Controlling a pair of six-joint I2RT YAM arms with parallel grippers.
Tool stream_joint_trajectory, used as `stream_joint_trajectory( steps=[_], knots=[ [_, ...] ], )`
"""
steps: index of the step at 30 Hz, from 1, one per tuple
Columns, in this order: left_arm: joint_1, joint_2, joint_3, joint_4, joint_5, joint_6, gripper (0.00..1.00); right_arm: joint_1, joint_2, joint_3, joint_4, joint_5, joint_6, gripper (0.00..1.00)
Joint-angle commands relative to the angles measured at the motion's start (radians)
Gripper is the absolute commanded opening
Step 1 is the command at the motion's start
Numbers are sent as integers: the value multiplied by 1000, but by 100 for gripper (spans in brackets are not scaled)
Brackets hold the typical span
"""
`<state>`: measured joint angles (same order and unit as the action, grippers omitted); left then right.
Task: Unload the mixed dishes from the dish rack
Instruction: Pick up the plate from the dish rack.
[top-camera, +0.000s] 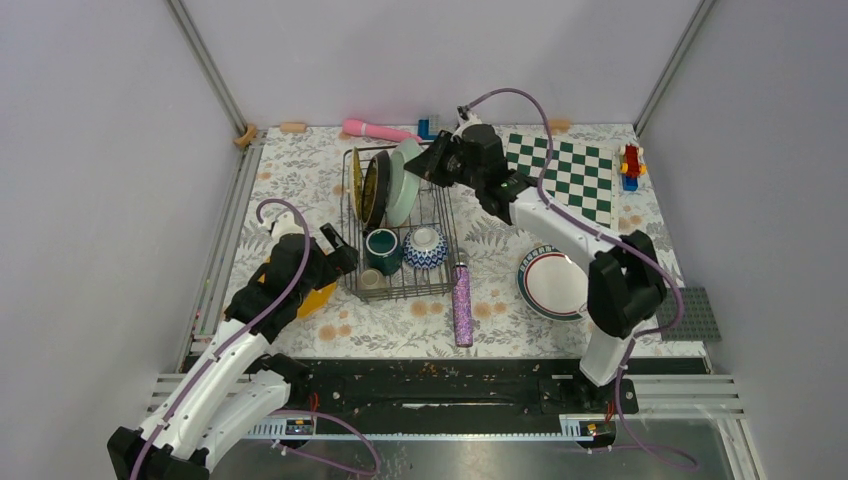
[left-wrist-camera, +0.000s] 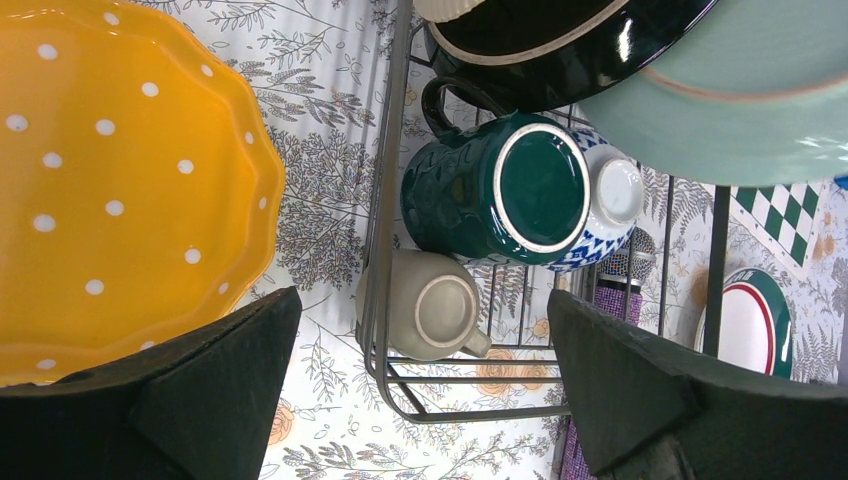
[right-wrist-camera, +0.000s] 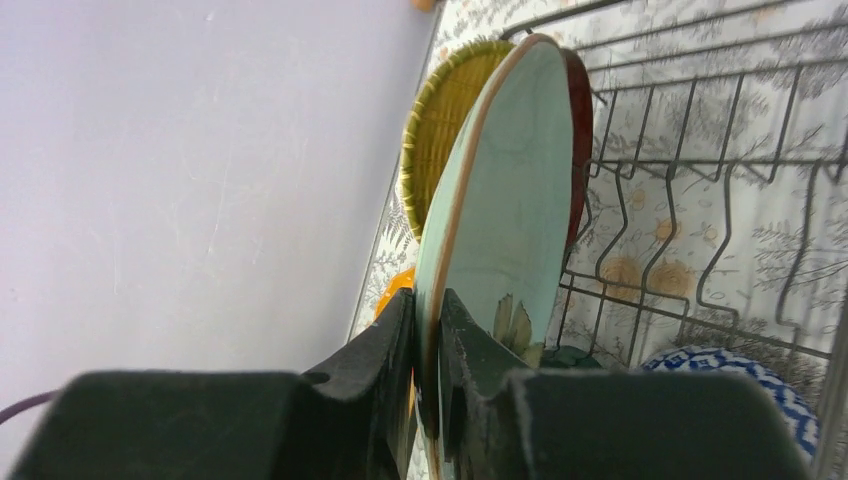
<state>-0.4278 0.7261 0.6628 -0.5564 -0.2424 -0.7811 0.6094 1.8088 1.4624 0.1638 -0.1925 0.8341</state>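
Observation:
The black wire dish rack holds three upright plates at its far end: a yellow ribbed one, a dark one and a pale green plate. My right gripper is shut on the rim of the pale green plate. At the near end sit a teal mug, a patterned bowl and a small grey cup, all bottom up. My left gripper hangs open above the rack's near left corner, holding nothing. A yellow dotted plate lies on the table left of the rack.
A white plate with a green-red rim lies right of the rack. A glittery purple cylinder lies along the rack's near right corner. The checkered board, a pink object and a small toy are at the back.

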Motion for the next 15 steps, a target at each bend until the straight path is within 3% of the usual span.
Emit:
stream_joint_trajectory(
  steps=[1, 8, 15],
  knots=[
    [3, -13, 10, 16, -19, -10, 99, -20, -201, -10, 156, 12, -77, 0],
    [3, -19, 0, 25, -5, -16, 99, -45, -315, -46, 192, -121, -134, 0],
    [2, -25, -16, 56, 13, -17, 99, -50, -425, -89, 113, -218, -206, 0]
  ],
)
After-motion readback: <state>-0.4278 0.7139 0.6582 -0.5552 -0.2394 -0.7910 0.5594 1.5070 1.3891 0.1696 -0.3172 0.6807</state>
